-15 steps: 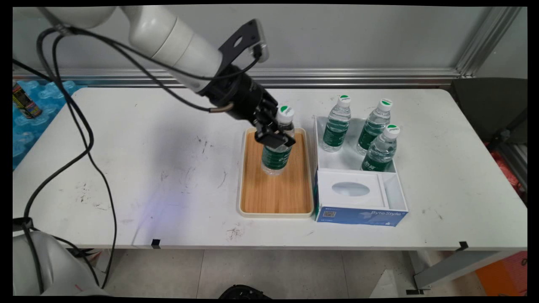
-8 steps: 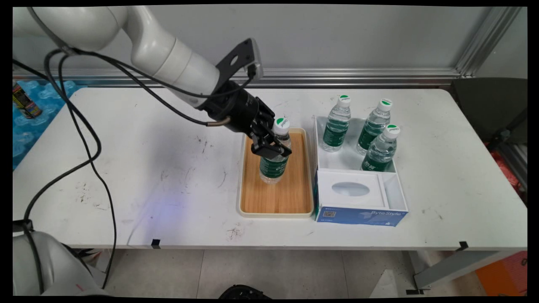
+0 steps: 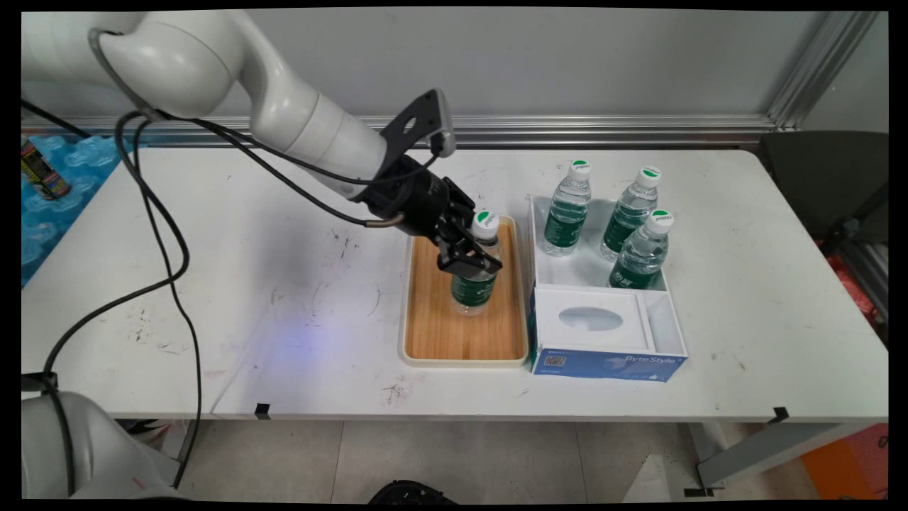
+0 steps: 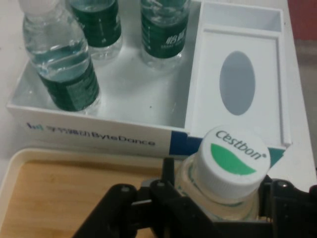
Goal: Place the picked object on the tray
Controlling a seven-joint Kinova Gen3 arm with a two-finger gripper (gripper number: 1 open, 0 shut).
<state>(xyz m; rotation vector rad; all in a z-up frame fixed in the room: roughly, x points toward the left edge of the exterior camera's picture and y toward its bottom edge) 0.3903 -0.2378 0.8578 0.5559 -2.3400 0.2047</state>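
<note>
My black gripper (image 3: 474,260) is shut on a clear water bottle (image 3: 477,287) with a green label and a white cap (image 3: 485,221), gripping it below the neck. The bottle stands upright over the wooden tray (image 3: 433,333), at or just above its surface. In the hand view the capped bottle (image 4: 233,166) sits between the gripper (image 4: 218,203) fingers, with the tray (image 4: 59,198) below it.
A white box (image 3: 670,323) right of the tray holds three more green-label bottles (image 3: 566,209) (image 3: 630,213) (image 3: 640,255) and a tissue box insert (image 3: 590,319). In the hand view the box wall (image 4: 99,134) lies just beyond the tray. Black cables hang at left.
The gripper has carried the bottle downward and slightly toward the near right over the tray. Its grip on the bottle has not changed.
</note>
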